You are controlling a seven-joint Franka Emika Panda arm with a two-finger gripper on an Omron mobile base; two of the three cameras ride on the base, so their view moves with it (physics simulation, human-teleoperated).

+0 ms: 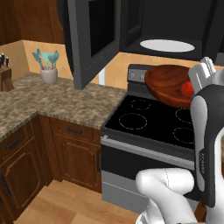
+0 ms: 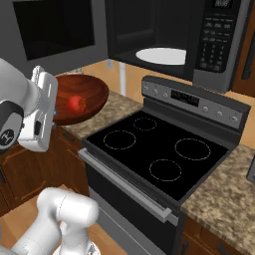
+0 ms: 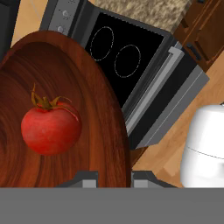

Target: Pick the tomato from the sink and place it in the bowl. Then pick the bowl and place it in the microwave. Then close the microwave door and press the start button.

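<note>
One round red tomato (image 3: 50, 130) is sitting inside the smooth brown wooden bowl (image 3: 94, 100). The gripper (image 3: 114, 178) is pinching the bowl's rim above the flat black stove (image 2: 154, 149).

Reddish-brown bowl (image 3: 65, 87), its wood grain running in dark concentric streaks, and inside it a bright red tomato (image 3: 50, 130) with a dry brownish-green stem. Below sits the stove (image 2: 154, 149): glossy black glass top, thin white dotted burner rings, a grey steel control panel and grey front rail. The microwave (image 2: 219, 45) above is dark grey-black, black inside, with a white round turntable plate (image 2: 160, 56); its door (image 1: 89, 39) is dark grey around a black window. The surface (image 1: 57, 103) is speckled tan-and-brown granite. Cabinets (image 1: 72, 153) are warm reddish-brown wood with black handles. Teal utensils stand in a pale grey crock (image 1: 48, 75). The robot arm (image 1: 205, 131) is white with dark joints.
</note>
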